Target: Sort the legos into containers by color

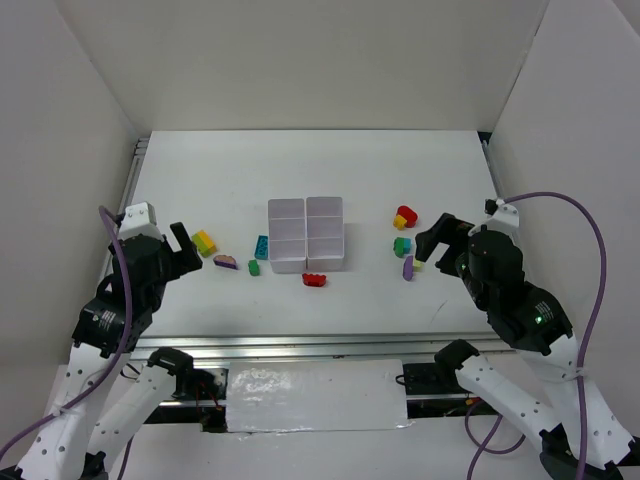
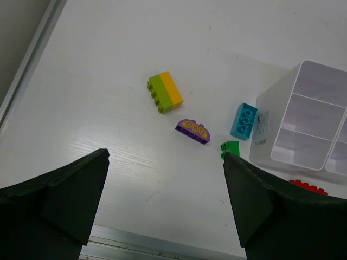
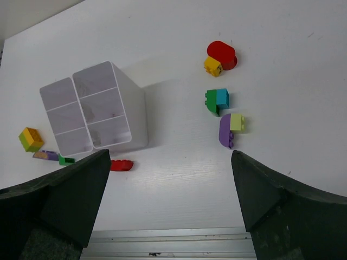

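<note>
– Half hidden in the left wrist view: the red brick [image 2: 308, 186], tucked behind a finger [image 2: 271, 216] and the containers [image 2: 265, 122]. Can't see the containers whole there either; cut off at the right edge.
– Clear from above, though: just in front of the containers. What else?
– Can't find the teal brick [image 1: 261, 246] from the right wrist; blocked by the containers' wall. Barely clear of a finger's edge there: the small green brick [image 3: 66, 160].
– And the tools?
– Spread wide and gripping nothing: the left gripper [image 1: 185, 247], well left of the containers, with the yellow-green brick [image 1: 204, 242] just beside its tips and the purple arch [image 1: 226, 262] nearer the containers. Same for the right gripper [image 1: 437, 238], right of the containers: spread, empty, green-teal pair [image 1: 402, 245] and purple-lime piece [image 1: 409, 267] just beside it, red-yellow pair [image 1: 405, 216] near.
</note>
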Robot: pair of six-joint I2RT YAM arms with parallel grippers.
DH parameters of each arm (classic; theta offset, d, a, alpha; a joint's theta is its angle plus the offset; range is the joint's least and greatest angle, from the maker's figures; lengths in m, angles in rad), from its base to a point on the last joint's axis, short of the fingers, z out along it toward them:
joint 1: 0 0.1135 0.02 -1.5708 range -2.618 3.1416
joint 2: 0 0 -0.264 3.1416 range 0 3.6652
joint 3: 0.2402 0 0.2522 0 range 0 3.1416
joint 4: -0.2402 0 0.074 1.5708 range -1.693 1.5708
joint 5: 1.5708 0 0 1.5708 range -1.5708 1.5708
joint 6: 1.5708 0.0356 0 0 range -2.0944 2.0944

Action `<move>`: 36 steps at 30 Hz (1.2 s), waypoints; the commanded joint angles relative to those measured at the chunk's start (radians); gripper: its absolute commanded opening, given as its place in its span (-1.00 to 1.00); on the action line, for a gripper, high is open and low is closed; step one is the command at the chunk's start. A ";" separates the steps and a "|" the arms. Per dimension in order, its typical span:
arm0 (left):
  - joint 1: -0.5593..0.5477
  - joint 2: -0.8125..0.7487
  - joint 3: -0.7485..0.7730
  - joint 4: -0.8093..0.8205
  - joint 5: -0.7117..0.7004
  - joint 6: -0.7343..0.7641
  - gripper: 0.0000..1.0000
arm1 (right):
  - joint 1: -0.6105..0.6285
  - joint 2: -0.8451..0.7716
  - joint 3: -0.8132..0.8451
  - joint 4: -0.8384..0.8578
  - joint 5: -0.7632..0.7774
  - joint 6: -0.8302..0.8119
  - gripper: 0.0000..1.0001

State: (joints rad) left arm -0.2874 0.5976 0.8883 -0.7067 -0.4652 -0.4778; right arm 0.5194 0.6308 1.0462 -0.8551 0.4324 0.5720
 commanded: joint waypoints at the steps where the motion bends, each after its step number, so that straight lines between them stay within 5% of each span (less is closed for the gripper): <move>1: 0.005 -0.002 -0.002 0.038 0.007 -0.008 0.99 | 0.007 0.003 0.018 0.010 0.032 0.014 0.99; 10: 0.005 0.005 -0.002 0.044 0.025 -0.001 0.99 | 0.007 0.015 -0.041 0.091 -0.112 -0.024 0.99; 19: 0.005 0.014 -0.005 0.050 0.046 0.008 0.99 | -0.009 0.328 -0.015 0.025 0.019 0.071 0.99; 25: 0.004 0.007 -0.008 0.052 0.054 0.010 0.99 | -0.119 0.591 -0.051 0.151 -0.113 0.071 0.99; 31: 0.001 -0.010 -0.011 0.055 0.060 0.013 0.99 | -0.303 0.698 -0.120 0.248 -0.260 0.054 0.99; 36: -0.002 -0.012 -0.011 0.056 0.066 0.015 0.99 | -0.317 0.777 -0.120 0.260 -0.284 0.046 0.97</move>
State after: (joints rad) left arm -0.2867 0.5934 0.8768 -0.6930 -0.4118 -0.4736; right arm 0.1974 1.3872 0.9272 -0.6594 0.1902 0.6235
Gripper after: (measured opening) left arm 0.994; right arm 0.986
